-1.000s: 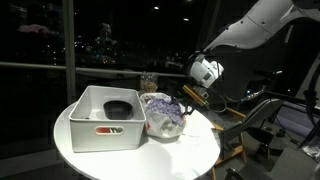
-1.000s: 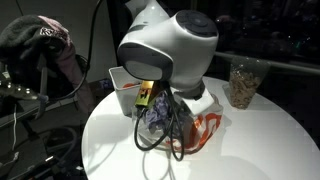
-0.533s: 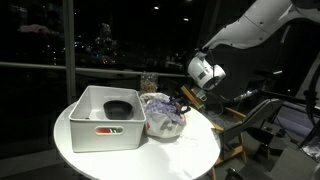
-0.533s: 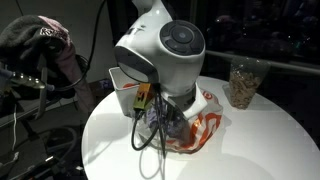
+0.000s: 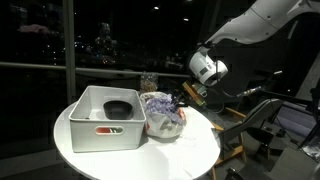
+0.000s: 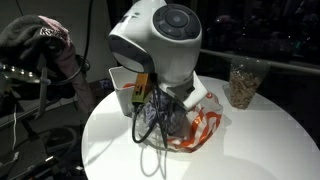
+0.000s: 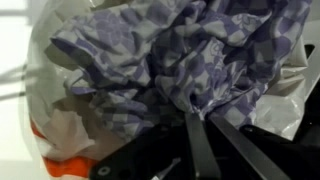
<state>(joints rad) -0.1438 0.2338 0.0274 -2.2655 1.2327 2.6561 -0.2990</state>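
A purple-and-white patterned cloth point(image 7: 180, 50) lies bunched inside a white plastic bag with orange print point(image 7: 55, 135). In the wrist view my gripper point(image 7: 190, 116) comes in from below, its two dark fingers point(image 7: 200, 150) pressed close together with a fold of the cloth pinched between their tips. In both exterior views the cloth point(image 5: 160, 108) point(image 6: 163, 118) and bag point(image 6: 200, 128) sit on the round white table point(image 5: 190, 150), right beside a white bin point(image 5: 100, 125). There the gripper point(image 5: 183, 100) reaches into the bag from the side away from the bin, and the wrist hides the fingertips.
The white bin holds a black bowl point(image 5: 118, 108). A clear jar of brownish contents point(image 6: 240, 85) point(image 5: 148, 82) stands at the table's far edge. Black cables point(image 6: 150, 135) hang from the wrist over the bag. Chairs point(image 5: 265, 125) stand beyond the table.
The jaws have gone from open to shut on the cloth. The wrist has turned and risen slightly above the bag.
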